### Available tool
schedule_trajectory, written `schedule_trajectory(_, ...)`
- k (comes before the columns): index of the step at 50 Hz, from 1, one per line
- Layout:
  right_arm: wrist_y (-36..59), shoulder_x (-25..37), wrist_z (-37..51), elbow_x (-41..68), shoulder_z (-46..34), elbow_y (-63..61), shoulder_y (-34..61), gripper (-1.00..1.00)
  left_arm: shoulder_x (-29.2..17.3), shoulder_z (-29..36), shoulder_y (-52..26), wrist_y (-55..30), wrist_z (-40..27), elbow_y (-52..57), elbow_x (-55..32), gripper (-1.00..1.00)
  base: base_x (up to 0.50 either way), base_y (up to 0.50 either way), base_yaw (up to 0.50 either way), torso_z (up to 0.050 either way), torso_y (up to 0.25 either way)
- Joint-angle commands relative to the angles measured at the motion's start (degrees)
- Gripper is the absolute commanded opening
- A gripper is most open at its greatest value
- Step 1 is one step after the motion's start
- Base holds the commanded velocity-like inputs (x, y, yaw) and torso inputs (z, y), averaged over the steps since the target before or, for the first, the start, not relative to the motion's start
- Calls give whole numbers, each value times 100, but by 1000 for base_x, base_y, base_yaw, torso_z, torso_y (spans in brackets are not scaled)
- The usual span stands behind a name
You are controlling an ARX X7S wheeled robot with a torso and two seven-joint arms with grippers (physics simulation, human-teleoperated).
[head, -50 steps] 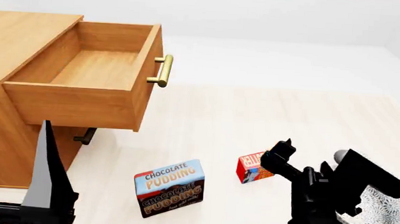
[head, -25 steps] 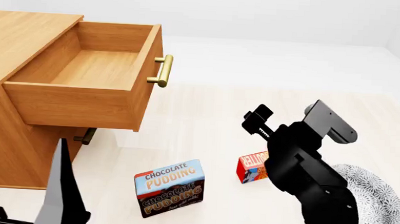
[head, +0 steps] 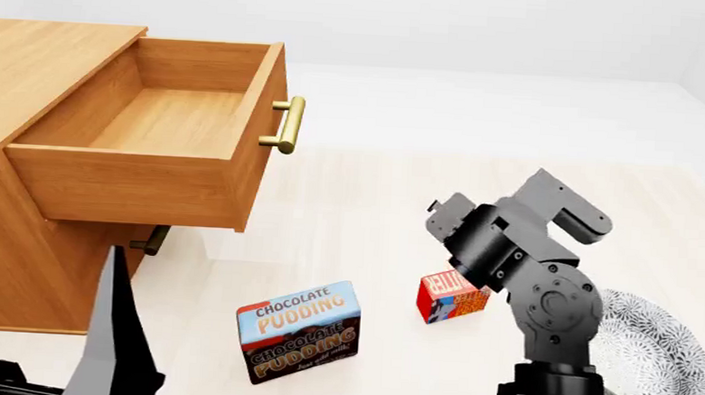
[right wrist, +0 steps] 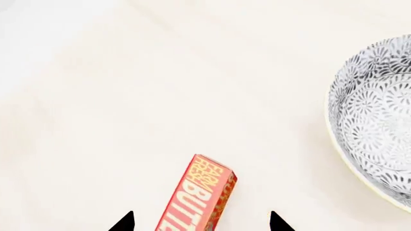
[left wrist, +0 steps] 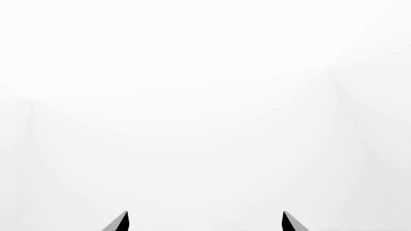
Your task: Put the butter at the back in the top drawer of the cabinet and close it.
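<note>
Overhead, from the head view, we see the butter (head: 449,297) on the pale floor (head: 365,207), in front of the cabinet (head: 13,234) whose top drawer (head: 149,164) stands pulled out. Our right gripper (head: 448,222) hangs just above the box, far nearer than the left gripper (head: 109,348); we cannot tell its jaws here. Beside it sits a box lettered "CHOCOLATE PUDDING" (head: 298,330).

Our left wrist view shows only white, fingertips apart.

Our right wrist view puts the box between parted fingertips (right wrist: 125,224), long axis running away from the jaws, "BUTTE" legible, the patterned bowl (right wrist: 376,120) off to one side.
</note>
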Motion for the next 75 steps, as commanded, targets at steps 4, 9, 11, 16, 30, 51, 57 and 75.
schedule_trajectory(4,29,-122,836,174,107,360,241,100,17,80,-62,-11,29,-111,-75,100,0,0,0,0,0)
schedule_trajectory(9,-66,-139,834,199,88,451,196,100,7,92,-82,-50,30,-105,-87,100,0,0,0,0,0)
schedule_trajectory(11,-138,-128,821,225,31,535,188,100,4,96,-87,-60,32,-103,-90,100,0,0,0,0,0)
schedule_trajectory(16,-368,-94,752,247,-74,793,218,100,9,129,-117,-63,50,-143,-93,100,0,0,0,0,0)
schedule_trajectory(30,-1286,-118,203,575,-238,2247,780,100,20,214,-220,-67,106,-282,-150,100,0,0,0,0,0)
schedule_trajectory(51,-2254,-99,-282,916,-1303,3784,1445,100,69,257,-245,134,190,-578,-193,100,0,0,0,0,0)
schedule_trajectory(57,-2335,-105,-420,923,-1512,4254,1663,100,81,263,-222,170,197,-616,-187,100,0,0,0,0,0)
schedule_trajectory(75,-3095,-165,-1290,3518,-4103,6099,2584,100,94,253,-147,198,182,-625,-182,100,0,0,0,0,0)
